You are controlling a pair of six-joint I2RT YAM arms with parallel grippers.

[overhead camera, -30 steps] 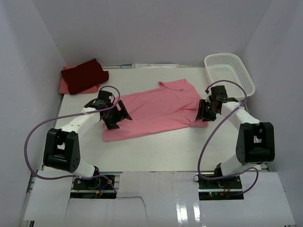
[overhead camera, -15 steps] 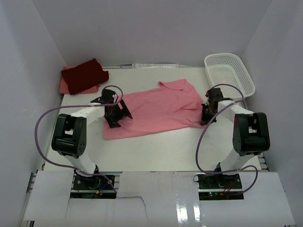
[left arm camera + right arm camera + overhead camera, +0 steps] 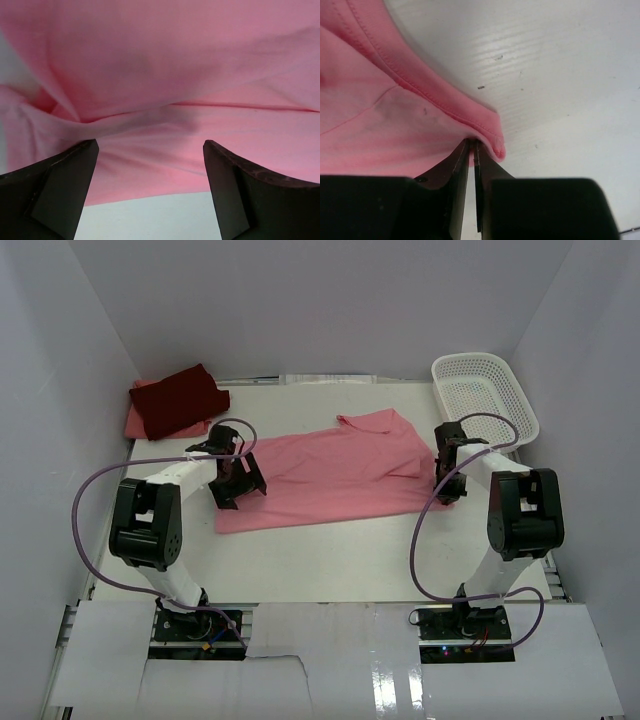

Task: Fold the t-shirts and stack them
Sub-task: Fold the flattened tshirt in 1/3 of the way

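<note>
My right tool [image 3: 472, 146] is closed on the hem of the pink t-shirt [image 3: 330, 475], at the right edge of the shirt in the top view. My left tool [image 3: 150, 147] is wide open and low over the left end of the same shirt. This shirt lies spread out in the middle of the worktop [image 3: 330, 560]. In the upper left, a dark red t-shirt [image 3: 180, 398] lies folded on a salmon t-shirt [image 3: 138, 424]. A white basket [image 3: 486, 390] stands in the upper right.
</note>
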